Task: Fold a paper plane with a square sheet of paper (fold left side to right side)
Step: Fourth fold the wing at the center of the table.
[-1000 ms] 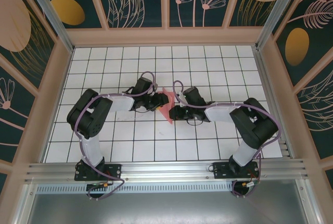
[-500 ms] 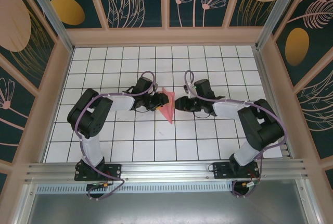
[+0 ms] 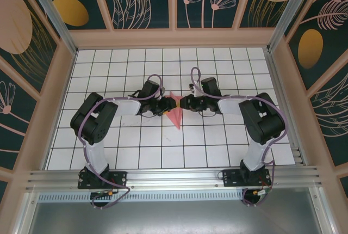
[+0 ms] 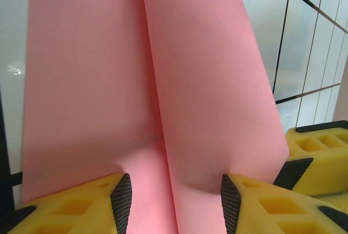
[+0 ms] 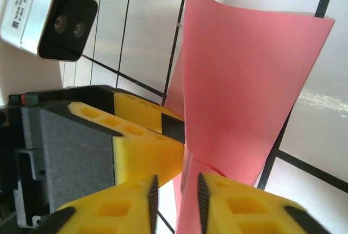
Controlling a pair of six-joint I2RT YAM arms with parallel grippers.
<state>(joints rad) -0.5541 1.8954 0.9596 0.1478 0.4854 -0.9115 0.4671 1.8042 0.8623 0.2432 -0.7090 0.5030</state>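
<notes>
Left hand (image 4: 175,196) is held half open, pads (image 4: 122,201) pressed on the pink paper (image 4: 206,81). Right hand (image 5: 175,190), at its 3 o'clock, is nearly closed round an edge, grip can't be told.

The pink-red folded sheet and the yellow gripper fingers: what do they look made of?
Pink-red folded sheet: thin matte paper, going by its sharp crease and curl. Yellow gripper fingers: likely plastic or foam, with moulded pockets; black pads look like ribbed rubber.
</notes>
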